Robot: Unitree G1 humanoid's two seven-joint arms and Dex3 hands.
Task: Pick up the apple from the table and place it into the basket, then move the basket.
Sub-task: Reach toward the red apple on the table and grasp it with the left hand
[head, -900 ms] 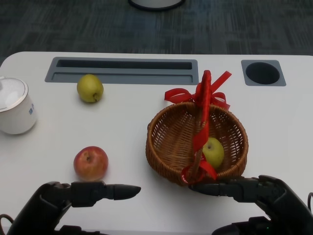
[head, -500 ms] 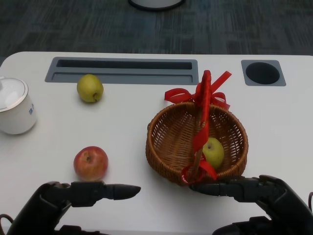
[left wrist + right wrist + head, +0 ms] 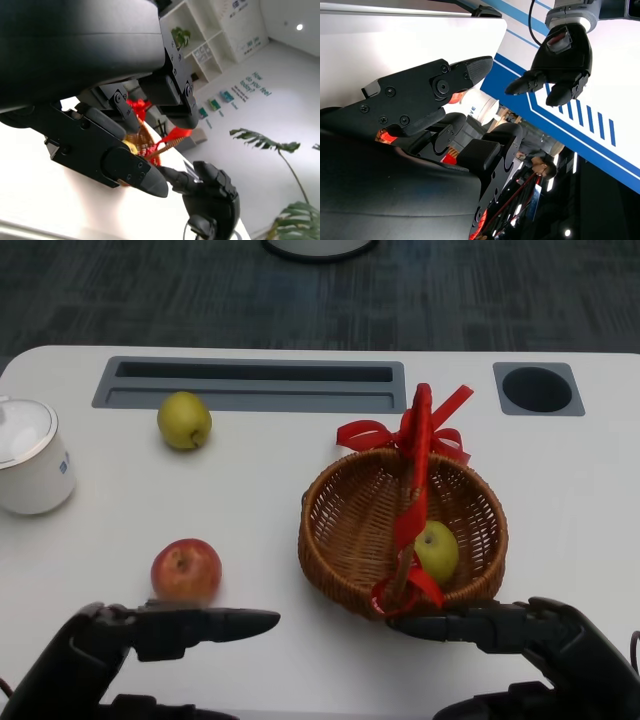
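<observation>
A red apple (image 3: 185, 570) lies on the white table (image 3: 250, 500) at the near left. Just in front of it my left hand (image 3: 175, 626) hovers with fingers stretched out toward the right, holding nothing. The wicker basket (image 3: 350, 530) with a red ribbon handle (image 3: 418, 455) stands at centre right, and a green apple (image 3: 437, 551) lies inside it. My right hand (image 3: 490, 625) is at the basket's near rim, fingers extended to the left and empty. In the left wrist view my own fingers (image 3: 130, 167) show, with the basket (image 3: 144, 146) and the right hand (image 3: 210, 192) beyond them.
A second green apple (image 3: 184, 420) sits at the far left, near a grey recessed tray (image 3: 250, 385). A white lidded mug (image 3: 30, 455) stands at the left edge. A round grey hole (image 3: 537, 389) is at the far right.
My left hand has risen slightly and drawn a little to the left, so its fingers now overlap the red apple's lower edge. The right hand, basket and apples have not moved.
</observation>
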